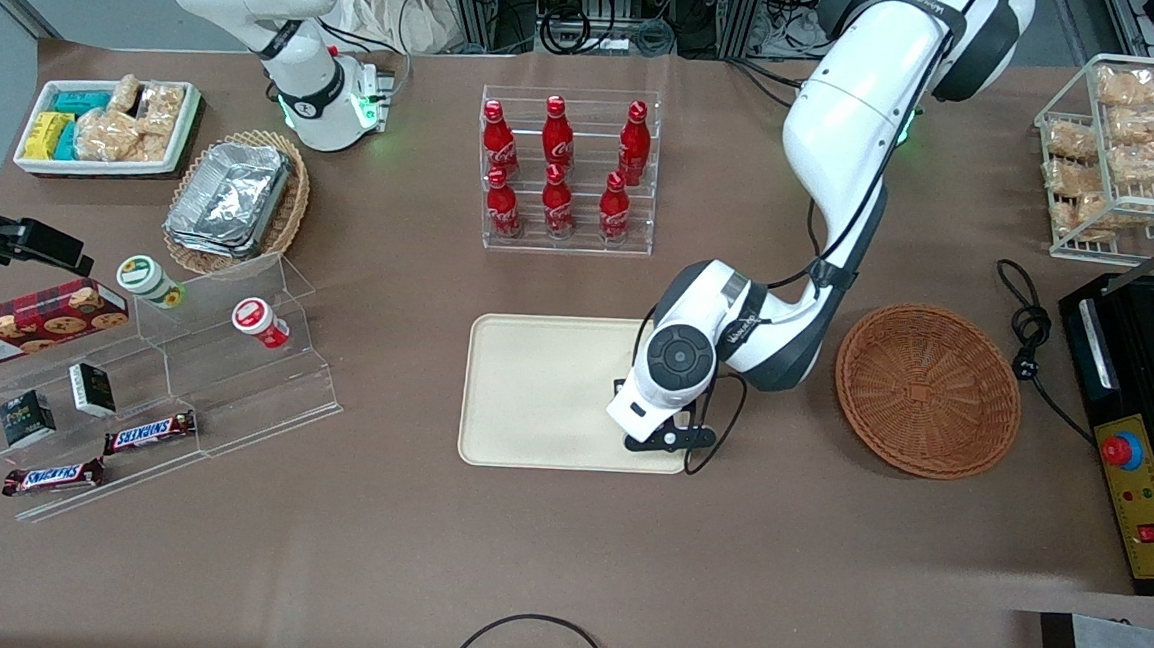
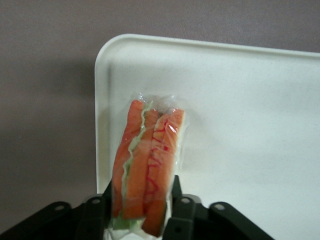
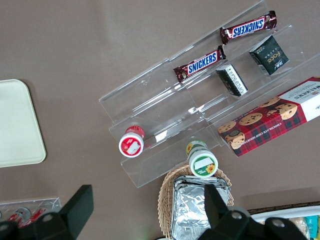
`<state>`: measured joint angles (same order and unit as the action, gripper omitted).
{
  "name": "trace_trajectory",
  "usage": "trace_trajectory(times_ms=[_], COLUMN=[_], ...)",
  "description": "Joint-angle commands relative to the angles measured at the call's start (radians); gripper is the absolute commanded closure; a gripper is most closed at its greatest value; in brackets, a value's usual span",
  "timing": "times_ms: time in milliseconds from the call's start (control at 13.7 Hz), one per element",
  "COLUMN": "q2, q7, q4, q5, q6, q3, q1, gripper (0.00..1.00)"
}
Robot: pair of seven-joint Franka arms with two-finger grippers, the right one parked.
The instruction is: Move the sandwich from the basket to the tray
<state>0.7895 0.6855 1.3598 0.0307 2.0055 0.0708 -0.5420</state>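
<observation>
My left gripper [image 2: 141, 192] is shut on the sandwich [image 2: 150, 155], a clear-wrapped wedge whose orange and green filling edge faces the wrist camera. It is held over the cream tray [image 2: 240, 100], close to one rounded corner. I cannot tell whether the sandwich touches the tray. In the front view the arm's wrist [image 1: 680, 360] hangs over the tray [image 1: 533, 391] at its edge toward the working arm's end, hiding both the fingers and the sandwich. The round reddish-brown basket [image 1: 929, 391] lies beside the tray, toward the working arm's end, with nothing in it.
A clear rack of red bottles [image 1: 566, 168] stands farther from the front camera than the tray. Acrylic steps with snacks [image 1: 163, 379] and an oval basket of foil containers [image 1: 234, 198] lie toward the parked arm's end. A black appliance [image 1: 1147, 429] and a cable [image 1: 1032, 337] sit beside the basket.
</observation>
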Motion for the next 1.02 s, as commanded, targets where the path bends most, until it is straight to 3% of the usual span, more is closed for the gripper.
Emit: trace_trajectory(times_ms=[0,510,948], q2=[-0.027,-0.31,-0.724], q7=[-0.003,-0.018,-0.323], q4=[-0.027,0.019,0.483], q5=[-0.009,-0.009,-0.009], q6=[-0.037,-0.249,-0.127], q3=[-0.016,-0.017,-0.061], q1=[0.0,0.157,0.295], gripper=[0.0,0.0,0.0])
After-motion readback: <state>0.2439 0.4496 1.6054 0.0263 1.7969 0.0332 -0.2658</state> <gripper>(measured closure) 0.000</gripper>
